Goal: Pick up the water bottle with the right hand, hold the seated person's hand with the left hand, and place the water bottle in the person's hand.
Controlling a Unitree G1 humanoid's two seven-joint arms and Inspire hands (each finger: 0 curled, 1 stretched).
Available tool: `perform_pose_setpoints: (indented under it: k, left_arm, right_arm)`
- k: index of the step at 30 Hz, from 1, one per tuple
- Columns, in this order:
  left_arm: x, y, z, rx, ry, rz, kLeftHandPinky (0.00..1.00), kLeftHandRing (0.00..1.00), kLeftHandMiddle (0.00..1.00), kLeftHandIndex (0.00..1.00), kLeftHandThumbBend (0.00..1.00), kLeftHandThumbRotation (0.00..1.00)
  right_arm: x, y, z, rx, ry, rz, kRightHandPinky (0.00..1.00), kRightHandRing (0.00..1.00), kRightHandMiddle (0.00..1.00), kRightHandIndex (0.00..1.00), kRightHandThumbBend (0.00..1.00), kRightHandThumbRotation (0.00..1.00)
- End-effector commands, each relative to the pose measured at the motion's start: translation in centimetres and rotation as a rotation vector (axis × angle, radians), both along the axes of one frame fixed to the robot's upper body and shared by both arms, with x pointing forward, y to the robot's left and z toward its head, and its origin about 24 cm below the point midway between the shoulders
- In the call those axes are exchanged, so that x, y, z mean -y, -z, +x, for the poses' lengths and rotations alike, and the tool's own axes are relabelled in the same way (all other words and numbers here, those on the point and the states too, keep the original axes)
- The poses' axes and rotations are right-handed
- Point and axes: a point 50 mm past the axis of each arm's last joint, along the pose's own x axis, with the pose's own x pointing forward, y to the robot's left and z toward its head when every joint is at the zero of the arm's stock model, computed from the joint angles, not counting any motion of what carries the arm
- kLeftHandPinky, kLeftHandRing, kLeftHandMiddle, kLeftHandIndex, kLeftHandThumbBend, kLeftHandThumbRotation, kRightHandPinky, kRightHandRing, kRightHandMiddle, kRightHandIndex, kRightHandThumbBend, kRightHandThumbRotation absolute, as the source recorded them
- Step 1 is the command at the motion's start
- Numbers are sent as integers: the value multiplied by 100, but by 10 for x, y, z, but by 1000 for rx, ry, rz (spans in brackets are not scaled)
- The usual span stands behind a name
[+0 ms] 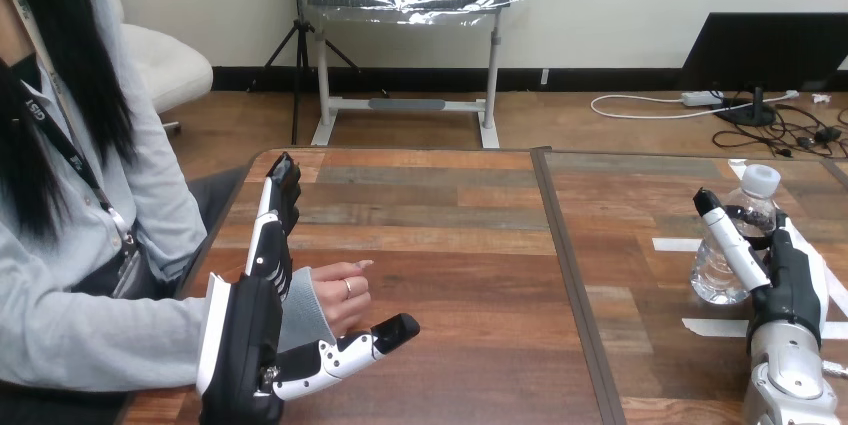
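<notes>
At the table's [470, 245] right end, the bottle [712, 280] stands upright with its white cap [764, 179] on, its base down at the wood between two tape strips [678, 244]. The right hand [795, 285] is open round it from the right: one black-and-white finger slants up across the bottle's near side, and dark fingers show behind the clear plastic.

Well apart, at the left edge, the person's hand [340, 295] rests on the table, fingers loosely bent. The left hand [245, 335] is held up in the air beside it – its fingers [275, 215] stretch straight away from the camera over the person's wrist, and its thumb [380, 337] juts out to the right on the near side. The person's hand shows in the gap between them, below the palm – nothing is curled round it, so the left hand is spread, not clasping.
</notes>
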Motion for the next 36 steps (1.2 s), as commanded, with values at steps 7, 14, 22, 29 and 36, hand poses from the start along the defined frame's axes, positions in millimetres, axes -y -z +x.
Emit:
perform_pose_setpoints:
  k: [7, 14, 22, 29, 36]
  left_arm:
    - [-2, -17, 9, 97, 17, 6, 97, 98, 99, 98, 100, 26]
    - [-3, -18, 9, 99, 17, 9, 96, 98, 98, 98, 100, 27]
    - [-3, -18, 8, 95, 18, 4, 96, 98, 98, 98, 100, 27]
    - [-4, -19, 8, 97, 19, 6, 95, 97, 98, 98, 100, 28]
    - [-4, -19, 7, 100, 21, 1, 95, 97, 98, 98, 100, 28]
  right_arm:
    - [4, -32, 25, 70, -27, -62, 100, 100, 100, 100, 100, 62]
    - [3, -32, 26, 42, -34, -106, 97, 97, 100, 100, 100, 63]
    - [3, -32, 26, 36, -34, -95, 97, 98, 100, 100, 100, 63]
    - [4, -31, 26, 23, -31, -89, 100, 100, 100, 100, 100, 62]
    - [4, -31, 26, 10, -33, -102, 100, 100, 100, 100, 100, 62]
